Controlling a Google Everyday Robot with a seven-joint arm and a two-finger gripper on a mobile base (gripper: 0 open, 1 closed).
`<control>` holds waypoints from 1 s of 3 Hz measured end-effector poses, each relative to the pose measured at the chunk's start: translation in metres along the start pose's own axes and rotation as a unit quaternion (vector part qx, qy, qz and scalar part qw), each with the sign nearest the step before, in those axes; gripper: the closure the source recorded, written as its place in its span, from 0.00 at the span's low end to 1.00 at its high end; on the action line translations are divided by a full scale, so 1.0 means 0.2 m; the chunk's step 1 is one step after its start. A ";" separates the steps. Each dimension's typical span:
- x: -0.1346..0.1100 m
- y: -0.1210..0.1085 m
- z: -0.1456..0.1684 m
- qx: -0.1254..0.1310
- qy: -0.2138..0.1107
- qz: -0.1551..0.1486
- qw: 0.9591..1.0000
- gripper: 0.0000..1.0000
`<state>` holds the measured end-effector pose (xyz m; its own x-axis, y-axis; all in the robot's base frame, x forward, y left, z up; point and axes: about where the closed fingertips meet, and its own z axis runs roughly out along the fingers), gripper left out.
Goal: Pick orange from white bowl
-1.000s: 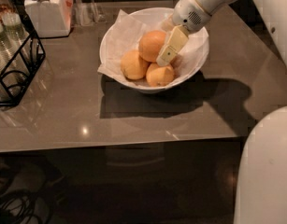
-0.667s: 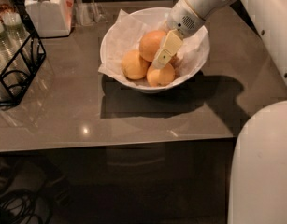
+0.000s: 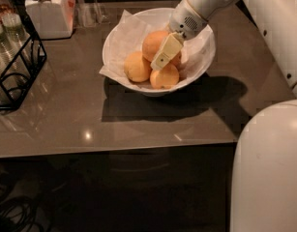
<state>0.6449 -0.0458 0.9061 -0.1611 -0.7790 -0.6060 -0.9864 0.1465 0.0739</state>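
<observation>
At the left edge of the frame the black wire rack (image 3: 17, 76) and, in the upper left, the white lidded jar (image 3: 46, 11) stand on the table (image 3: 80, 120) just as they did a second ago. In the upper middle the white bowl (image 3: 199, 74) has not shifted either, and its crinkled paper lining still pokes up past the rim.

The orange (image 3: 153, 42) sits in the bowl at the back of the pile, above two of the smaller fruits (image 3: 137, 66), in the same spot as before. It has not been lifted.

What has changed is the claw (image 3: 158, 62). Over the last second it has slid a little left and lower into the bowl, and now it lies slanted across the orange's right side, touching or nearly touching it. I cannot tell whether the claw is wide, narrow or already closed on the fruit.

The white arm (image 3: 206, 4) reaches in from the upper right and crowds further into the frame.

I judge the approach to be nearly over, with the grasp and the lift still to come. The close-packed neighbouring fruits could be nudged as the claw closes.
</observation>
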 end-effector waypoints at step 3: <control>-0.03 0.03 -0.04 0.000 0.000 0.000 1.000 1.00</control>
<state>0.6406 -0.0457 0.9167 -0.1607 -0.7790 -0.6060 -0.9865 0.1466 0.0732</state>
